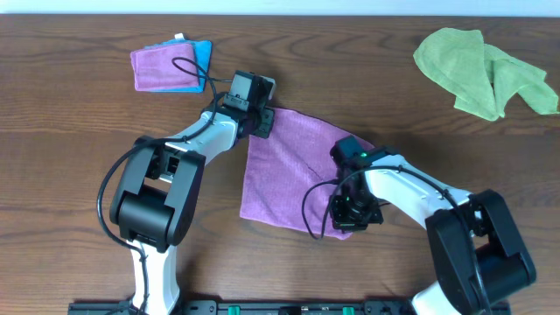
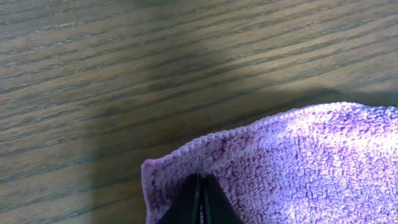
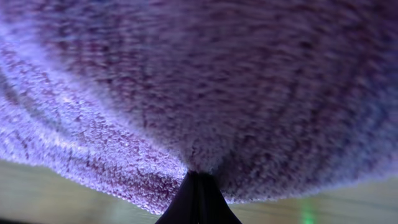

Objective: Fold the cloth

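**Both claws clamped on the purple cloth**

Nearest me, the right gripper (image 3: 198, 198) is pinched tight on the near-right corner of the purple cloth (image 1: 284, 166), with fabric bunching above it. The cloth lies mid-table (image 1: 70, 131). Further out, the left gripper (image 2: 200, 205) is clamped on its far-left corner. Beyond that are a green rag (image 1: 481, 70) and a folded purple-blue stack (image 1: 171, 66).

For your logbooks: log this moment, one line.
left end effector: shut on cloth | right end effector: shut on cloth | fold unfinished
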`<state>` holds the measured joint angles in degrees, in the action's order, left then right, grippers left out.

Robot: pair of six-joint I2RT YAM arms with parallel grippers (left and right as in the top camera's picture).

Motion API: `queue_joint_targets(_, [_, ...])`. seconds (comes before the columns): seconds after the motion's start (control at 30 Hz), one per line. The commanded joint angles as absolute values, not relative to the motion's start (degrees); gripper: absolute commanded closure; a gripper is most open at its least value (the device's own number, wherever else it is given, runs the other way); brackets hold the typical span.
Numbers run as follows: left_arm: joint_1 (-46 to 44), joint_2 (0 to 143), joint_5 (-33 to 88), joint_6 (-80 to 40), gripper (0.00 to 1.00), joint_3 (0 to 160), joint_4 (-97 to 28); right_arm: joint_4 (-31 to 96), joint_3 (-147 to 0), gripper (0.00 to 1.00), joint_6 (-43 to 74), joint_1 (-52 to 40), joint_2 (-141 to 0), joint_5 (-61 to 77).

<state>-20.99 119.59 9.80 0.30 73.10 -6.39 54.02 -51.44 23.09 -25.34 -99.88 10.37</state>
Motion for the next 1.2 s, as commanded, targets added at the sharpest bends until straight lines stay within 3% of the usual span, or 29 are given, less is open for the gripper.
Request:
queue_joint_targets(0.0, [-19.59, 123.44, 5.39, 1.28, 0.94, 71.92, -9.02, 53.56, -49.82, 0.99, 29.21, -23.59, -101.38, -3.29])
queue_joint_targets(0.43, [-19.46, 123.26, 8.93, -3.49, 0.94, 71.92, -12.53, 46.04, -49.98, 0.98, 29.06, -17.8, -101.38, -1.45])
queue_joint_targets(0.47, [-19.46, 123.13, 9.04, -3.57, 0.94, 71.92, -12.53, 46.04, -50.17, 0.92, 28.8, -17.8, -101.38, -0.84])
queue_joint_targets(0.57, [-19.44, 122.93, 9.02, -3.88, 0.94, 71.96, -11.77, 46.28, -51.88, 0.56, 27.97, -17.8, -101.36, -0.38])
queue_joint_targets(0.6, [-19.44, 122.89, 9.02, -3.88, 0.94, 72.12, -11.73, 46.7, -52.84, 0.51, 27.44, -17.8, -101.36, -0.36])
queue_joint_targets(1.17, [-17.78, 122.87, 8.86, -2.52, 0.94, 80.27, -14.2, 59.94, -71.42, 0.18, 21.58, -17.8, -101.36, -1.17])
